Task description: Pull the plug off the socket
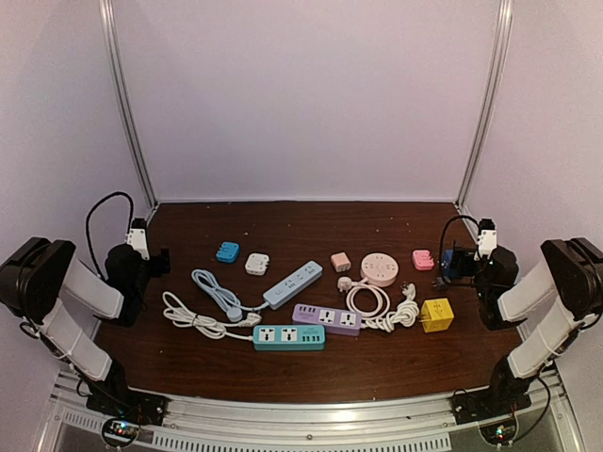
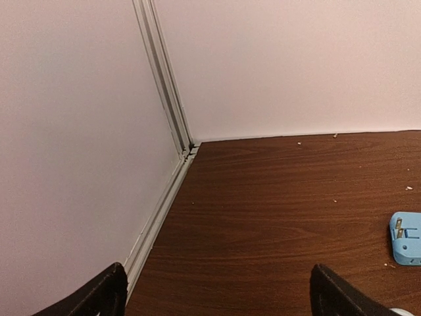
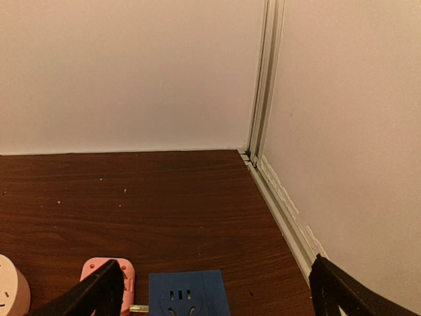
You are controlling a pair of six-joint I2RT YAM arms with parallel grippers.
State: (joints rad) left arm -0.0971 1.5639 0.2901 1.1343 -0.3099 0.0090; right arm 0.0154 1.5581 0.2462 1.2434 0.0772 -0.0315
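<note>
Several power strips and adapters lie mid-table. A teal strip [image 1: 288,336], a purple strip [image 1: 327,319] and a light blue strip [image 1: 293,283] lie among white cables [image 1: 193,320]. A white plug [image 1: 250,320] lies at the teal strip's left end; I cannot tell whether it is seated. My left gripper [image 1: 158,260] is open and empty at the far left [image 2: 220,299]. My right gripper [image 1: 448,266] is open at the far right [image 3: 214,296], with a dark blue adapter [image 3: 187,293] on the table beyond its fingers, untouched.
A round pink socket [image 1: 380,268], a pink adapter [image 1: 423,259], a yellow cube [image 1: 436,314], a light blue adapter [image 1: 227,251] and a white adapter [image 1: 256,264] lie around. The light blue adapter shows in the left wrist view [image 2: 406,237]. Walls and metal rails close three sides.
</note>
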